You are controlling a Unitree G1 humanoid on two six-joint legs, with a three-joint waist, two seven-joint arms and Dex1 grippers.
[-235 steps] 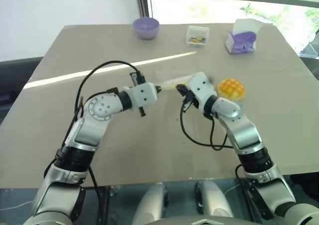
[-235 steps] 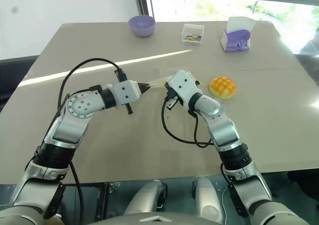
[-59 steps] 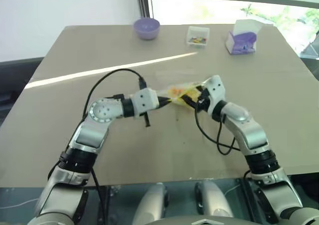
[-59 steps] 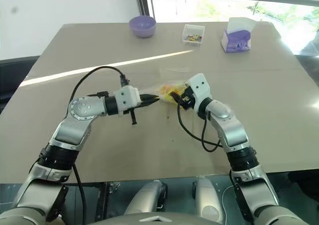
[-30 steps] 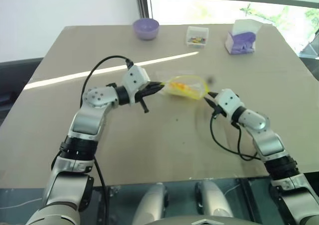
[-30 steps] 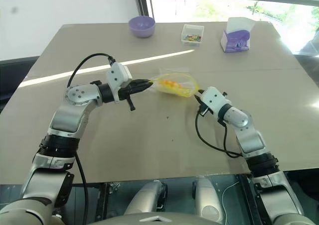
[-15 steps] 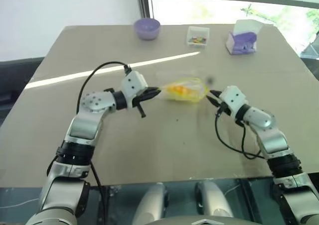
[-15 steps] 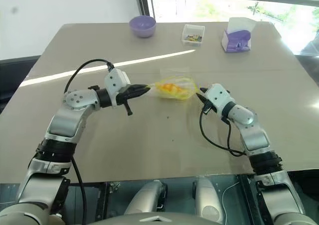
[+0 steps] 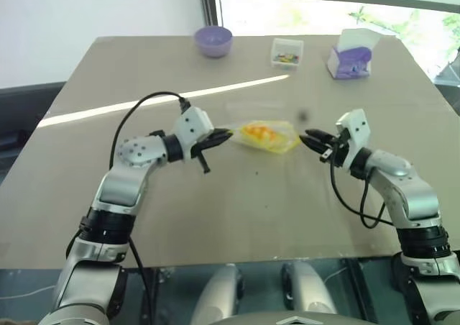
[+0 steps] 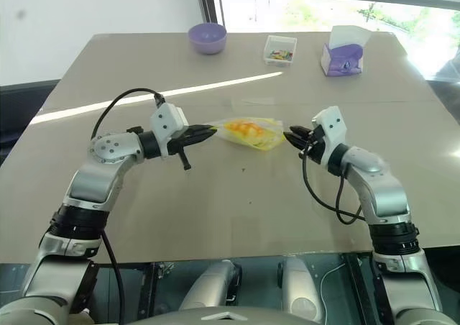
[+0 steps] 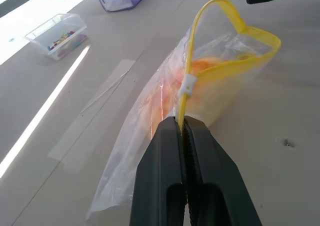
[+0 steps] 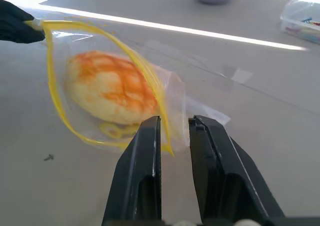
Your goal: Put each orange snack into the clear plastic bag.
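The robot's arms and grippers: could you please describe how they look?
Both arms are silver-grey segmented shells with black joint rings and white, boxy wrist blocks. A loose black cable loops along each arm. The left gripper and the right gripper each have two tapered black fingers.

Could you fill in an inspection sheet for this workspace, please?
Surface: tan table, with a sunlit stripe and some flat clear tape.
Job's things: bun inside the bag, mouth open.
Clutter: purple bowl, clear box, tissue box along the far edge.
Grippers: left gripper shut on the bag's yellow seal; right gripper slightly open, holding nothing, at the bag's mouth.
Cables: black cable looping over each forearm.
Surroundings: window behind the table, white wall beside it.
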